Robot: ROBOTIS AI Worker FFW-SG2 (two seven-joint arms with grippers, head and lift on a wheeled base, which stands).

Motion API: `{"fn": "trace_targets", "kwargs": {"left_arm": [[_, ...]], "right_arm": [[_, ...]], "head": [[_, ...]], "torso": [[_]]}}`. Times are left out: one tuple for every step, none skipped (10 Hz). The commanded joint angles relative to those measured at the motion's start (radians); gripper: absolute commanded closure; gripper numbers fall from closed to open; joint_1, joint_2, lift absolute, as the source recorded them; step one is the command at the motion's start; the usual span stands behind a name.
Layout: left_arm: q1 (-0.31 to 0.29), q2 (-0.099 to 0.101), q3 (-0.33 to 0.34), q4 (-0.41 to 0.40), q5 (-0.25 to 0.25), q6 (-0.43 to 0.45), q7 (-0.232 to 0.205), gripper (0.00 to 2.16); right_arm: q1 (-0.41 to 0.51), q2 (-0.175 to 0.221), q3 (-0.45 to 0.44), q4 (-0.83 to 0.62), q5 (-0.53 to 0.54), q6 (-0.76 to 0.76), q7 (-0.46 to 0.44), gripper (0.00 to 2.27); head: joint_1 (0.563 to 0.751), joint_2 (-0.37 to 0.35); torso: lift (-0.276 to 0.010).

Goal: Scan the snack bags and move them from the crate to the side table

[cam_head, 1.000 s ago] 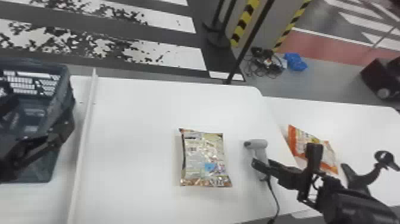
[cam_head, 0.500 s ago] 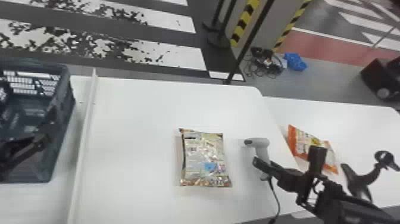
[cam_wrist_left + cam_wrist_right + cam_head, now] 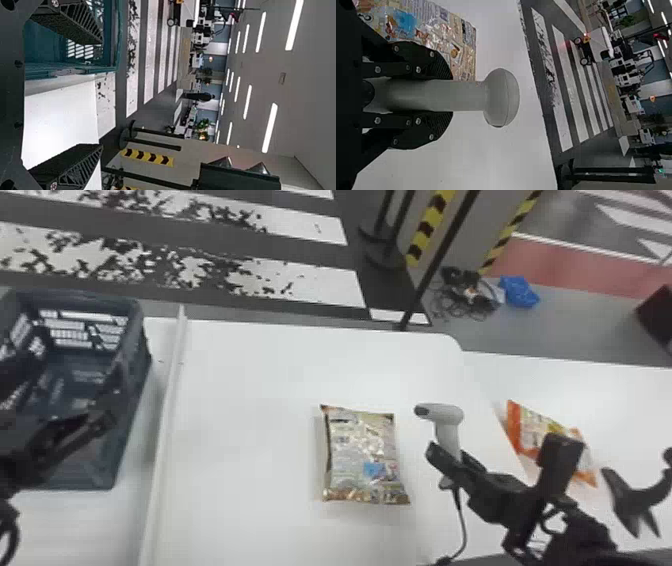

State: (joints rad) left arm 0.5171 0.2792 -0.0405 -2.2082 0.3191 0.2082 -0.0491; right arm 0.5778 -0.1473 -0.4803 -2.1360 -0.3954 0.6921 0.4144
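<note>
Snack bag point(image 3: 362, 455) looks light, slippery, so I'd pinch its edge. Right gripper point(image 3: 451, 95) clasps barcode scanner point(image 3: 448, 415); left gripper point(image 3: 102, 94) gapes

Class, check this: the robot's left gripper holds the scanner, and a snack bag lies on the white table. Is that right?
No: the right gripper holds the scanner, as the right wrist view shows. A snack bag does lie on the white table.

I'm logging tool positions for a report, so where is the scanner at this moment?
In the head view, the scanner is just right of the silvery snack bag, its handle gripped by the right end effector.
</note>
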Motion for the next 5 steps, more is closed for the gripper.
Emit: {"fn": "trace_targets", "kwargs": {"left_arm": [[-0.008, 0.0, -0.006, 0.015, 0.0, -0.006, 0.0, 0.07], [-0.009, 0.0, -0.012, 0.016, 0.0, -0.013, -0.002, 0.07], [-0.009, 0.0, -0.015, 0.016, 0.0, -0.016, -0.002, 0.07], [-0.008, 0.0, -0.019, 0.015, 0.0, -0.019, -0.003, 0.07], [0.001, 0.002, -0.021, 0.007, 0.0, -0.028, -0.006, 0.07]], "right_arm": [[0.062, 0.066, 0.069, -0.122, 0.033, 0.007, -0.04, 2.23], [0.096, 0.086, 0.123, -0.173, 0.053, 0.019, -0.065, 2.23], [0.131, 0.106, 0.187, -0.219, 0.078, 0.019, -0.088, 2.23], [0.148, 0.115, 0.273, -0.239, 0.139, 0.019, -0.103, 2.23], [0.149, 0.115, 0.328, -0.239, 0.188, 0.019, -0.12, 2.23]], "head": [[0.695, -0.254], [0.695, -0.219], [0.695, -0.201], [0.695, -0.159], [0.695, -0.112]], "torso": [[-0.087], [-0.087], [-0.087], [-0.087], [-0.087]]}}
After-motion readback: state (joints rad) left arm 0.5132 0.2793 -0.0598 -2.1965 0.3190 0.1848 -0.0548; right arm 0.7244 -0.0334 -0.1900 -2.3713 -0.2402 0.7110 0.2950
